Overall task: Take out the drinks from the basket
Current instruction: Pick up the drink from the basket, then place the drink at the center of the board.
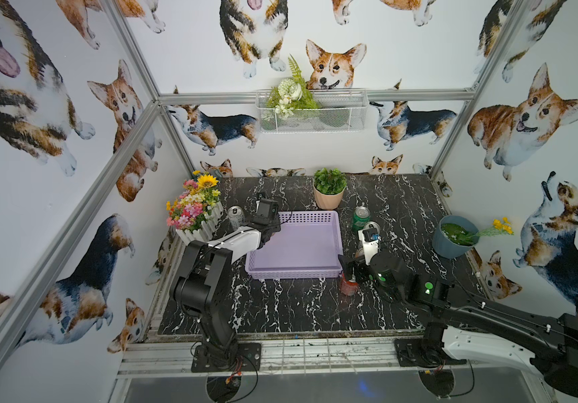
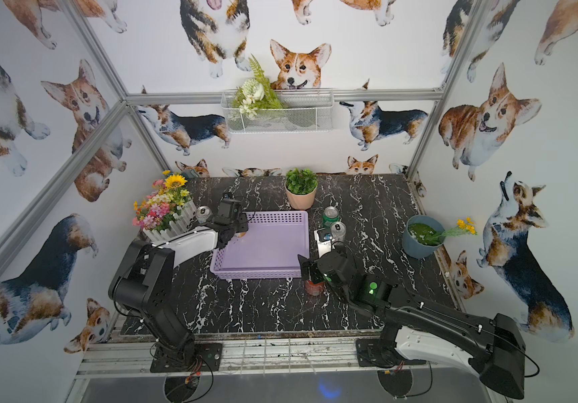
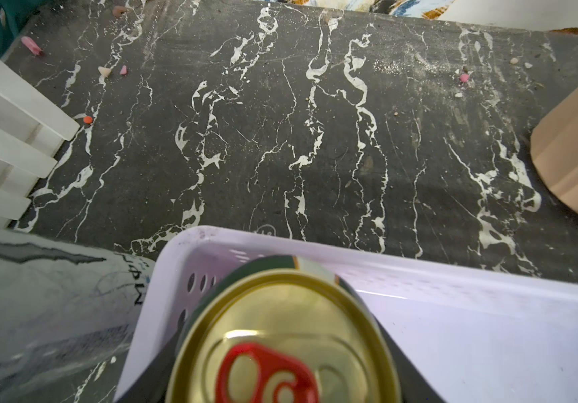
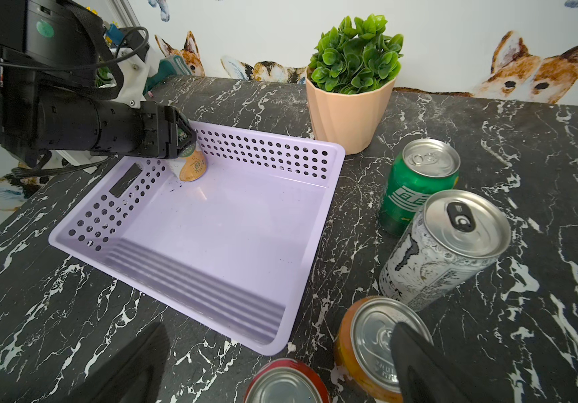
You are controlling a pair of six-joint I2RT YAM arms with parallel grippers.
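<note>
The lavender basket lies mid-table. My left gripper is shut on a green-and-gold can, held tilted at the basket's far left corner. Nothing else lies inside the basket. My right gripper stands open over a red can outside the near right corner. On the table to the right stand an orange can, a slim silver can and a green can. Another silver can stands left of the basket.
A peach pot with a green plant stands just behind the basket. A white picket flower box sits at the far left, a blue pot at the right edge. A wire mesh basket hangs on the back wall.
</note>
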